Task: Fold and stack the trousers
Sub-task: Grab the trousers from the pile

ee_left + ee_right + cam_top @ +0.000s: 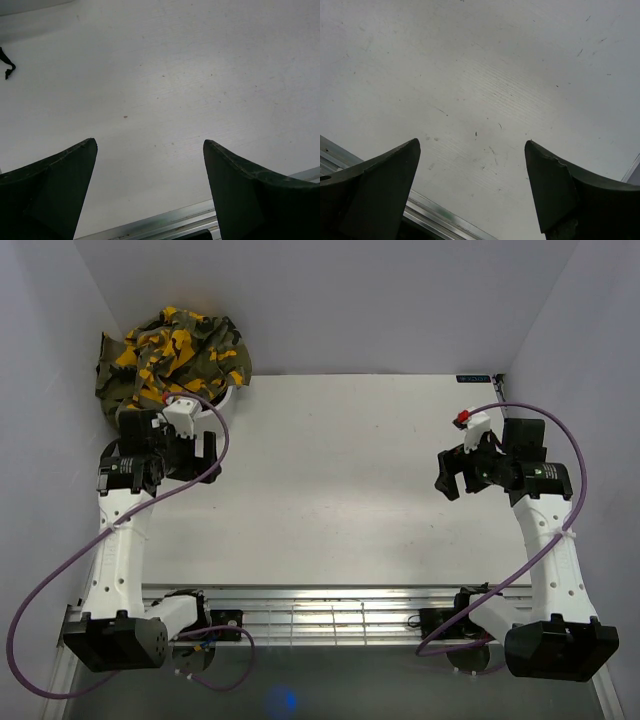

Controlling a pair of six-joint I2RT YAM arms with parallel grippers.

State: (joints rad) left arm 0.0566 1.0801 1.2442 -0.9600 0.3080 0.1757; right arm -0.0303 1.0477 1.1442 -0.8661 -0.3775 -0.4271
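The olive-grey trousers [178, 352] with orange-yellow and black patches lie crumpled in a heap at the back left corner, spilling over a white tub [233, 400]. The black pair with white flecks is not in view. My left gripper [200, 454] is open and empty, just in front of the heap, over bare table. In the left wrist view [150, 145] its jaws stand wide apart with only table between them. My right gripper [453, 475] is open and empty at the right side of the table. The right wrist view [472, 145] shows wide jaws over bare table.
The white table [340, 480] is boxed in by pale walls at the left, back and right. A metal rail [330, 610] runs along the near edge, between the arm bases. A small dark cord end [7, 65] shows at the far left of the left wrist view.
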